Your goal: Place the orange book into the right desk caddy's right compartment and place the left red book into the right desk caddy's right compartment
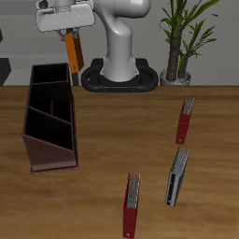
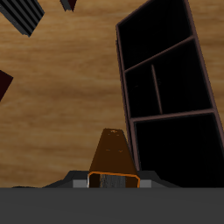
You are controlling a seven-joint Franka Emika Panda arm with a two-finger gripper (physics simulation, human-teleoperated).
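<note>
The hand (image 1: 67, 31) hung high above the surface (image 1: 103, 140), clamped on the orange book (image 1: 72, 49), which dangled below the fingers, slightly tilted, just to the right of the far end of the caddy (image 1: 51, 117). From the exterior view the book sat at about twelve o'clock from the caddy, clear of its rim and not touching it. The caddy stretched lengthwise from back to front, its sides sloping down toward the end nearest the front edge, its inner dividers showing several dark compartments. In the wrist view the orange book (image 2: 112, 156) stuck out from the hand (image 2: 114, 180) with its dark spine edge visible at the grip, and the caddy (image 2: 166, 87) lay just beside it, its compartments open to the camera; which compartment the book was lined up with could not be told. Out on the surface, the left red book (image 1: 185, 119) stood at roughly three o'clock from the caddy, well apart from it. A second red book (image 1: 132, 204) stood near the front edge at about five o'clock, with the dark grey book (image 1: 176, 175) just beside it, farther back. A potted plant (image 1: 180, 42) stood behind the surface beside the robot base (image 1: 119, 65).
</note>
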